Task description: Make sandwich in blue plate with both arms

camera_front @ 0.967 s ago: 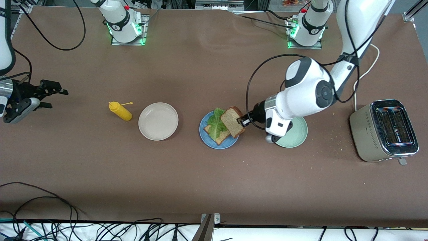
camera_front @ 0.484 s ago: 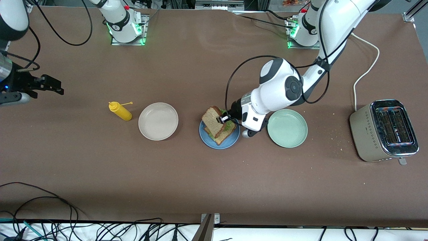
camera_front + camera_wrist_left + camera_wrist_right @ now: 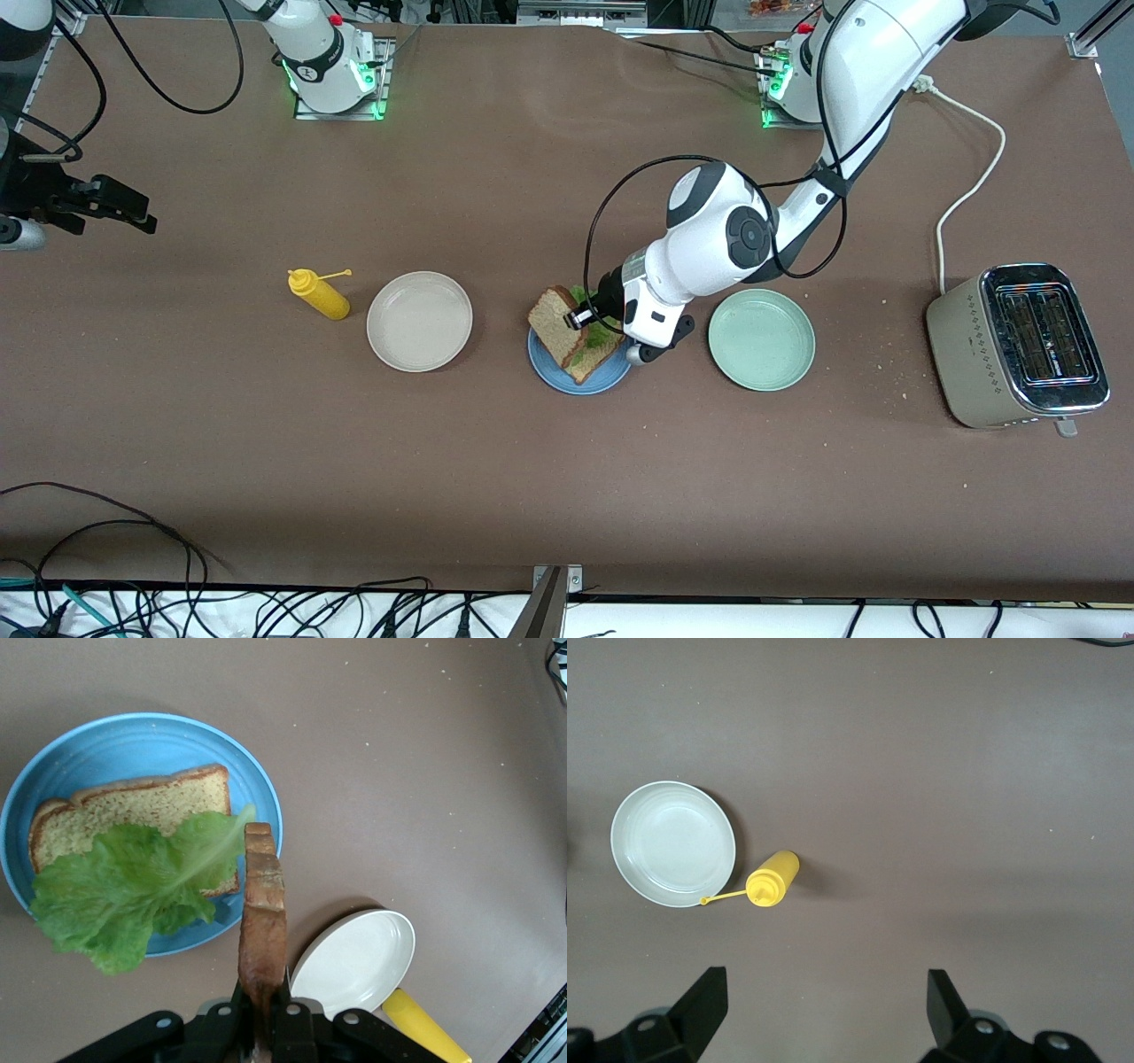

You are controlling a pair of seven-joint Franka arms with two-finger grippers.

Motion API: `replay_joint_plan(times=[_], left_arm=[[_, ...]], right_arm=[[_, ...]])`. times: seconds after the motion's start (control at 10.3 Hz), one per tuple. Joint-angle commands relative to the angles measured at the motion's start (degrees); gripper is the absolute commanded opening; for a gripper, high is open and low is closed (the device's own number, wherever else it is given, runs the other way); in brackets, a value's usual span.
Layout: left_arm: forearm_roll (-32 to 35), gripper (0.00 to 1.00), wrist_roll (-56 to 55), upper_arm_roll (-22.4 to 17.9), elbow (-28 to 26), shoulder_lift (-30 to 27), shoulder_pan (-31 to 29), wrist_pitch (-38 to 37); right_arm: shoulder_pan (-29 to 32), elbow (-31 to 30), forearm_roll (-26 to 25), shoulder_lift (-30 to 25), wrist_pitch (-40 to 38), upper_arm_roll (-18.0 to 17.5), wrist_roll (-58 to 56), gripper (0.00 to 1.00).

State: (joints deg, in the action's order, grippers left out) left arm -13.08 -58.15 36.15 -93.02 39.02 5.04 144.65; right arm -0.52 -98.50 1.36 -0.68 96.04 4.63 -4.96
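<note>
Left pincer [image 3: 263, 1010]: clamped on the crust edge of the top bread slice [image 3: 262, 908], which hangs edge-on and steeply tilted over the blue plate [image 3: 133, 740]. Edge grip presumably chosen so the slice can be tipped flat onto the stack without the fingers getting under it. In the front view the left pincer [image 3: 585, 316] is over the plate.

On the plate: bottom bread slice [image 3: 133, 811] lying flat, lettuce leaf [image 3: 133, 890] draped over it and spilling past the plate rim. Sandwich thus two-thirds built; the held slice is not yet released. Judgement: the slice needs squaring over the lettuce before letting go.

Right pincer [image 3: 824, 1010]: fingers spread wide, holding nothing; the arm waits over bare bench at the right arm's end, looking down at the beige-white plate [image 3: 673, 843] and the yellow squeeze bottle [image 3: 772, 879] just beside it.

Also present: mint-green plate [image 3: 761, 339] beside the blue plate toward the left arm's end, empty; toaster [image 3: 1019, 346] at that end.

Hidden or unclear:
- Front view: the held slice and left wrist cover most of the lettuce and bottom slice.
- Cannot tell whether the slice's low corner touches the lettuce.
- Right arm is cut off at the front view's edge.
</note>
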Motion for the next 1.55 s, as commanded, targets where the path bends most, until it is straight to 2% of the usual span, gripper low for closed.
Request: replay_joint_plan(times=[0.0, 0.48, 0.68, 0.87, 1.16, 1.45], left_arm=[[-1.16, 0.00, -0.03, -0.90, -0.58, 1.31, 1.20, 4.66], [-0.99, 0.00, 1.11, -1.69, -3.74, 1.67, 0.59, 4.67], [-0.90, 0.00, 1.63, -2.04, -5.15, 1.50, 0.24, 3.97], [-0.90, 0.00, 1.72, -2.75, -5.42, 1.32, -0.29, 1.17], [-0.90, 0.00, 1.55, -2.75, -5.42, 1.23, -2.13, -3.13], [-0.90, 0.00, 1.02, -2.75, -5.42, 1.41, -1.61, -4.82]], right_arm=[[1.31, 3.41, -0.92, 2.17, -2.26, -1.12, 0.91, 1.00], [1.31, 3.76, -0.66, 2.00, -6.74, -0.94, 1.71, 1.00], [1.31, 6.64, -1.09, 1.65, -7.35, -0.86, 2.15, 1.00], [1.31, 9.11, -0.92, 1.82, -8.50, 0.38, 1.88, 1.00], [1.48, 9.38, 0.39, 3.05, -8.24, 0.46, 1.62, 1.00], [1.13, 9.38, -1.00, 2.61, -7.97, 0.02, 1.97, 1.00]])
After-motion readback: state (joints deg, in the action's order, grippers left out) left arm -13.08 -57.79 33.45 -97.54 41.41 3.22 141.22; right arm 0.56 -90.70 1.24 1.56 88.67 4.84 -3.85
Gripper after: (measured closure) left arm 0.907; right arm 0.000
